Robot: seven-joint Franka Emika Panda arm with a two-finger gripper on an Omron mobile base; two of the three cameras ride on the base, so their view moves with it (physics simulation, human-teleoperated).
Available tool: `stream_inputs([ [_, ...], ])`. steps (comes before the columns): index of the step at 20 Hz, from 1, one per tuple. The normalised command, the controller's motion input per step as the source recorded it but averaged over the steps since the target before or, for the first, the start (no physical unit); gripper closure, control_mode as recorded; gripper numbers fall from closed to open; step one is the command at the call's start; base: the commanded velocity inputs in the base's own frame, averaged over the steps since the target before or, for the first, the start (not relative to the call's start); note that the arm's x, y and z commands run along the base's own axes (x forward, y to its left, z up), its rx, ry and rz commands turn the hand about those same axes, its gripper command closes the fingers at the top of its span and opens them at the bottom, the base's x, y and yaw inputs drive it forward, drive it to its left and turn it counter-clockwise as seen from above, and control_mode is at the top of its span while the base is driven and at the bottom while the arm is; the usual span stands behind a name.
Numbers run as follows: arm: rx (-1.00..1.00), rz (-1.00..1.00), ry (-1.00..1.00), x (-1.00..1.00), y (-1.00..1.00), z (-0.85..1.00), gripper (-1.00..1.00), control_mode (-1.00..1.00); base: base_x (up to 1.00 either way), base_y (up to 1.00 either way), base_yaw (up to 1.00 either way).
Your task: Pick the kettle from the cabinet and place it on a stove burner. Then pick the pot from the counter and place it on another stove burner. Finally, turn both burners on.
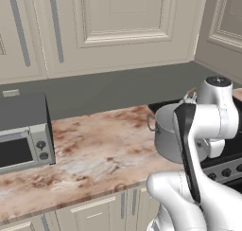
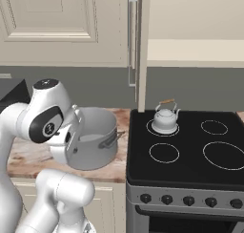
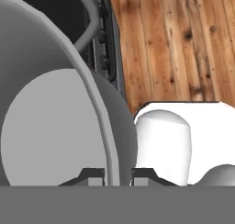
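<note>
end effector [image 3: 118,175] is clamped on the rim of the pot [image 2: 95,136]: in the hand view one dark fingertip [image 3: 94,176] sits inside the pot wall and the other outside, with the thin grey rim running between them.

the pot hangs tilted, its open mouth showing a pale inner floor in the right base view. one loop handle points toward 3 o'clock, toward the stove [image 2: 190,146]. the pot looks lifted clear of the marble surface [image 1: 94,149], over that surface's right end just beside the stove's left edge; contact underneath cannot be told.

kettle [image 2: 165,118] stands upright on the rear left burner ring, at about 2 o'clock from the pot and apart from it; wooden handle top up.

stove knobs [image 2: 188,200] run along the front panel. toaster oven [image 1: 23,135] sits at the left end of the surface, at 9 o'clock, well apart from the pot.
</note>
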Motion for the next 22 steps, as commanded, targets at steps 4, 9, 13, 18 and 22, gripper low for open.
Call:
stream_inputs([
  [4,0.0,-0.14,0.0,0.13,-0.26,-0.05,1.0,-1.0,0.0,0.0,0.0],
  [9,0.0,-0.14,0.0,0.2,-0.27,-0.08,1.0,-1.0,0.0,0.0,0.0],
  [13,0.0,-0.13,0.01,0.12,-0.28,-0.1,1.0,-1.0,0.0,0.0,0.0],
  [18,0.0,-0.03,0.02,0.15,-0.11,-0.07,1.0,-1.0,0.0,0.0,0.0],
  [22,0.0,0.0,0.0,0.25,0.0,-0.07,1.0,-1.0,0.0,0.0,0.0],
])
